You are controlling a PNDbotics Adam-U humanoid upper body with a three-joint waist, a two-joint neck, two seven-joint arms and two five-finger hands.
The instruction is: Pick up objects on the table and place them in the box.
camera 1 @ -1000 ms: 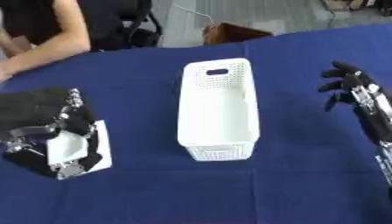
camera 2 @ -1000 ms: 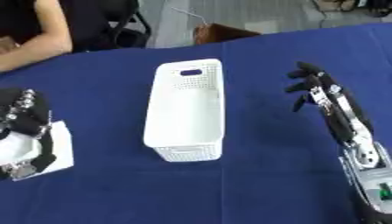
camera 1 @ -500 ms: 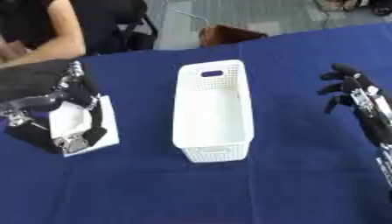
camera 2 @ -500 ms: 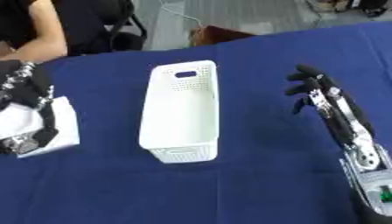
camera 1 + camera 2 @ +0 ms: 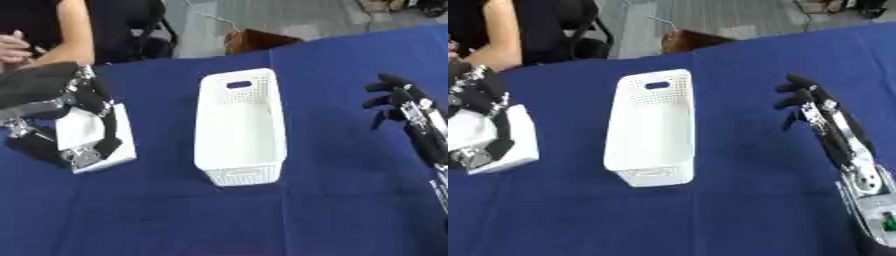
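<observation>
A flat white box-shaped object (image 5: 96,134) lies at the left of the blue table (image 5: 332,75), and my left hand (image 5: 61,110) has its fingers and thumb curled round it. In the middle stands a long white perforated basket (image 5: 238,131), and nothing shows inside it. My right hand (image 5: 820,112) hovers at the right of the basket, apart from it, fingers relaxed and holding nothing.
A person's arm (image 5: 74,30) rests at the table's far left edge, behind my left hand. A brown object (image 5: 254,39) sits on the floor beyond the far edge. Blue cloth shows between the basket and each hand.
My left hand has lifted the white object and carried it up and slightly toward the basket. The right hand has stayed about where it was.
</observation>
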